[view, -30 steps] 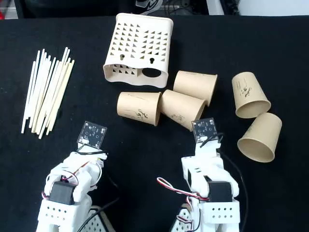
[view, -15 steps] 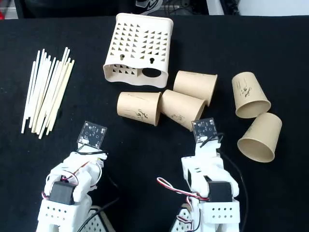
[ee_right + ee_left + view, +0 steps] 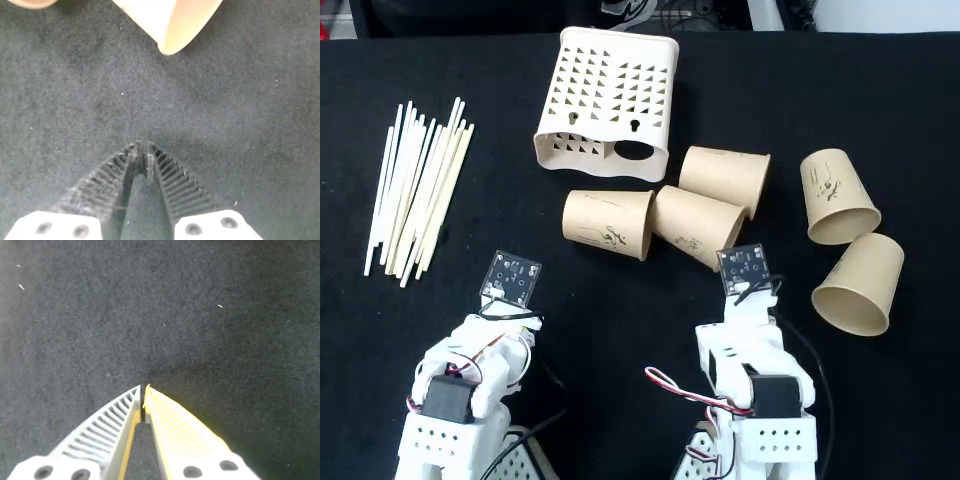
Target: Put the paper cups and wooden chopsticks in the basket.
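as nothing is changed since earlier, left gripper (image 3: 144, 389) and right gripper (image 3: 143, 146) are kept closed, empty; cups (image 3: 610, 225), chopsticks (image 3: 417, 185) are left outside basket (image 3: 610, 100).

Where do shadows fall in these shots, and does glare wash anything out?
High view: even light; the basket is bright but its holes stay readable, and the paper cups throw hardly any shadow on the black cloth. Left wrist view: a darker patch lies just ahead of the shut left gripper. Right wrist view: a similar shadow lies at the tips of the right gripper; no glare.
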